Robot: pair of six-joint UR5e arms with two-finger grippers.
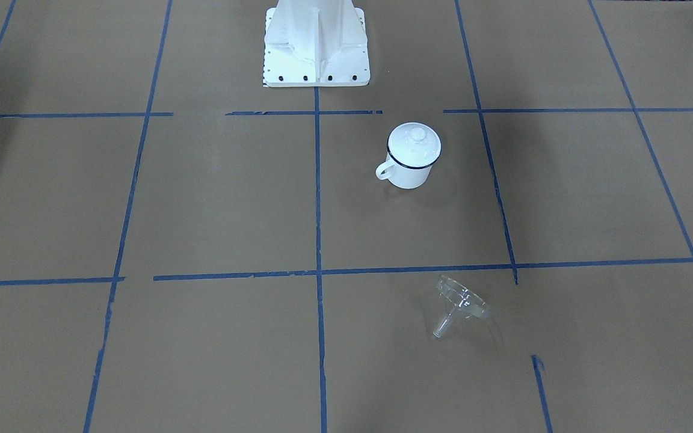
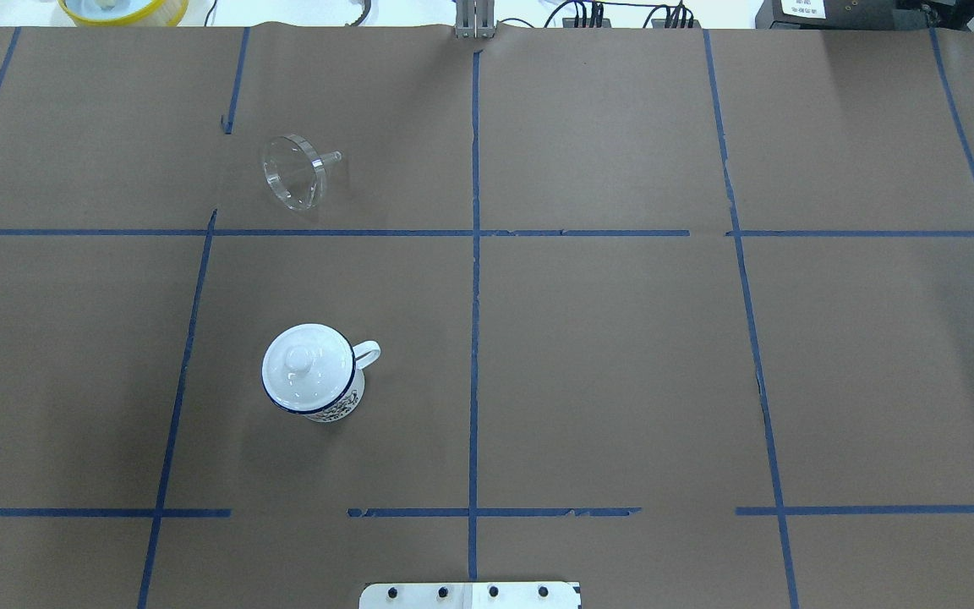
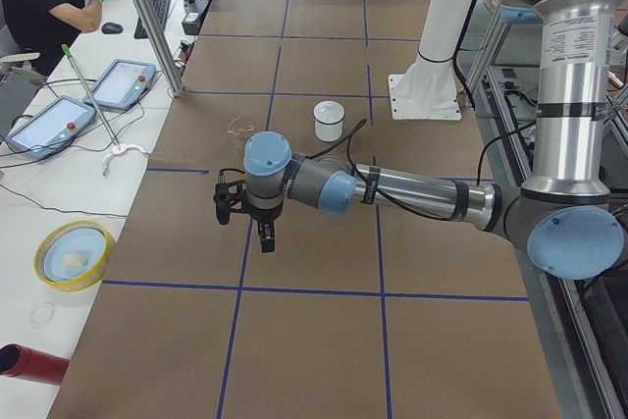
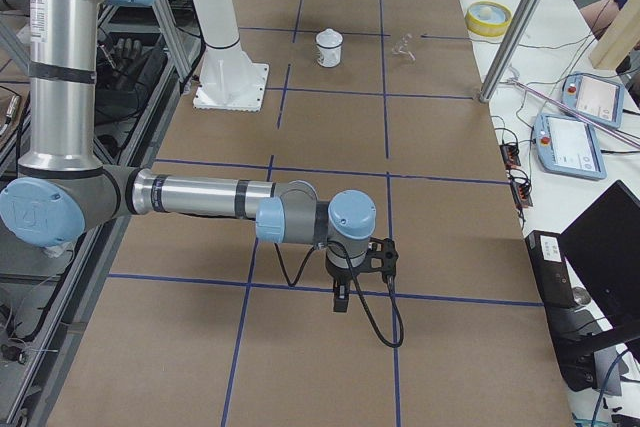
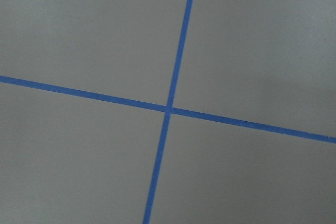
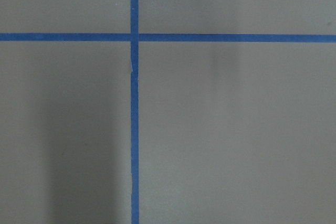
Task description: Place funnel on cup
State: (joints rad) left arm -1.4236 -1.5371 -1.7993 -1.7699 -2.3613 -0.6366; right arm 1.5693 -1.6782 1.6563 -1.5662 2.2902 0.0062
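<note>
The small clear transparent funnel, with its wide round rim and short narrow spout, is seen lying on its side on the table, in a taped square on the robot's left half and far from the base. Its spout is turned sideways, not downward. Nothing touches it.

The white enamel cup with a dark blue rim and a white loop handle is set upright in the next square nearer the robot, well apart from the funnel, with a line of blue tape between them. A round white lid with a knob is seated on the cup's mouth, so the opening is covered.

The task is judged to be at its very start. The funnel is not yet grasped, lifted or turned spout-down, and the lid would probably have to be taken off before the funnel could be seated in the cup. Everything is left to be done.

The brown paper-covered table bears these things within the central and side views.

The left gripper is shown only in the side view from the robot's left, hanging above the paper near the table's end, well apart from the funnel and cup. The right gripper is shown only in the opposite side view, likewise hanging above the paper at the other end. Both pairs of jaws are spread open. Nothing is seen held by either. In both wrist views only paper and crossed tape lines are seen.
</note>
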